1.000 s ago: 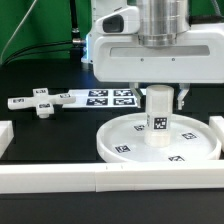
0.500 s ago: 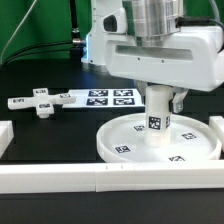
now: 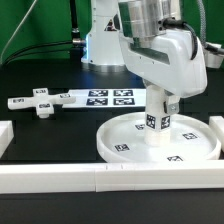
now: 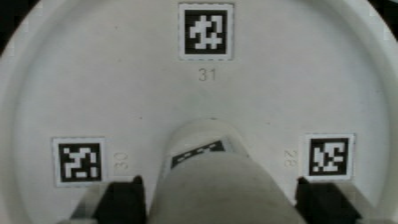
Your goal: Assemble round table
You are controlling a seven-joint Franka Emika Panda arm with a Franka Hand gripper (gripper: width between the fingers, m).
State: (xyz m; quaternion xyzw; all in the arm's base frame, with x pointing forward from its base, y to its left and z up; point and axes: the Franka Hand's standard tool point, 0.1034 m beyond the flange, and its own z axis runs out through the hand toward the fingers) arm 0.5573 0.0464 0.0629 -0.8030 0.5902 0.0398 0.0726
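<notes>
The white round disc [image 3: 115, 148] with square tags lies flat at the front, toward the exterior view's right. The stubby tagged post [image 3: 157, 125] stands on its middle, upright. My gripper [image 3: 161, 100] comes down from above and is shut on the post's upper part. In the wrist view the post [image 4: 214, 165] sits between my two dark fingers [image 4: 125, 200], with the disc [image 4: 196, 100] and its tags beyond, and my gripper [image 4: 217, 205] closes around it. The cross-shaped piece [image 3: 40, 103] lies loose at the exterior view's left.
The marker board [image 3: 105, 97] lies behind the disc. White border rails run along the front [image 3: 100, 180], the exterior view's left [image 3: 5, 135] and right [image 3: 218, 125]. The arm's white base [image 3: 100, 45] stands at the back.
My hand has turned with the post while holding it, and the arm body has swung toward the exterior view's right. The post's tags have turned with my hand. The disc and cross piece have not moved.
</notes>
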